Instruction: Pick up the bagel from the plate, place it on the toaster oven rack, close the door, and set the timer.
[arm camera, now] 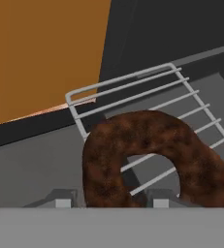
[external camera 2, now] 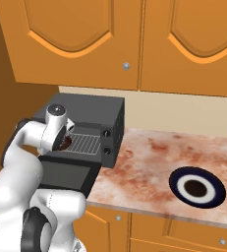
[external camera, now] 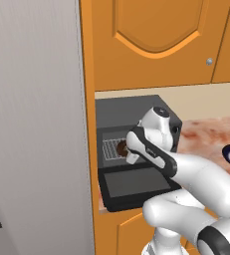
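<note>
Bagel at the rack
The fingers (arm camera: pixel 108 202) stand slightly apart around the bagel (arm camera: pixel 152 155), over the rack (arm camera: pixel 133 92).

Orange cabinets (external camera 2: pixel 184 44) everywhere, a reddish marbled bench (external camera 2: pixel 149 167), cream wall (external camera 2: pixel 184 110) behind, maybe a grey fridge panel (external camera: pixel 34 124) at left.

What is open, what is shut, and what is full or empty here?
Toaster oven door: open, folded down flat.
Toaster oven rack: inside the oven, bagel on it.
Bagel: on the rack, between the hand's fingers.
Plate: empty, on the counter.
Hand: partly open around the bagel.
Upper cabinet doors: shut.
</note>
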{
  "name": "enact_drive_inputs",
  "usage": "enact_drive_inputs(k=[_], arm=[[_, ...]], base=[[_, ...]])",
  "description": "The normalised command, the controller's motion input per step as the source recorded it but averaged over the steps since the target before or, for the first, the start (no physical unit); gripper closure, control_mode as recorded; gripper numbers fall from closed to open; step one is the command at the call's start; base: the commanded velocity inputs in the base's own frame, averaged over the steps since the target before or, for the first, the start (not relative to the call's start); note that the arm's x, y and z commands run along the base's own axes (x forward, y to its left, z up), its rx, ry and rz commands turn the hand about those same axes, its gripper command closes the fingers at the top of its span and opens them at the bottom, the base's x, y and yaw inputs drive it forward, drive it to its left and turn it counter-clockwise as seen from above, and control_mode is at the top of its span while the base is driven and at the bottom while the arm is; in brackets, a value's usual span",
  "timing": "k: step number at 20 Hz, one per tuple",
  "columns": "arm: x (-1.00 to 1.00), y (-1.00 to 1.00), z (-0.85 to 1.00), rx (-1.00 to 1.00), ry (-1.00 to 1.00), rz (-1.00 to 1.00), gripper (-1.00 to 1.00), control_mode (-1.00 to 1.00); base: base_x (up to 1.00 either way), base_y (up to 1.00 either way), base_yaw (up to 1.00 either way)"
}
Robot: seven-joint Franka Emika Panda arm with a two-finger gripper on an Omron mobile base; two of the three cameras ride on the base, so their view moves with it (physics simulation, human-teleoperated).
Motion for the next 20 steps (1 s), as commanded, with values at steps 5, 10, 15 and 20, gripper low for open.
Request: enact_drive_inputs(k=[5, 10, 15, 20], arm=[[0.00, 0.00, 0.23, 0.04, 0.00, 0.00, -1.00, -1.00], [-0.03, 0.00, 0.32, 0.04, 0.00, 0.00, -1.00, -1.00], [-0.74, 0.00, 0.46, 0.04, -0.02, -0.01, -1.00, -1.00], [-0.80, -0.18, 0.16, 0.01, 0.04, -0.14, -1.00, -1.00]], base=[[0.00, 0.00, 0.00], [0.00, 0.00, 0.00], [0.00, 0.00, 0.00], [0.00, 0.00, 0.00]])
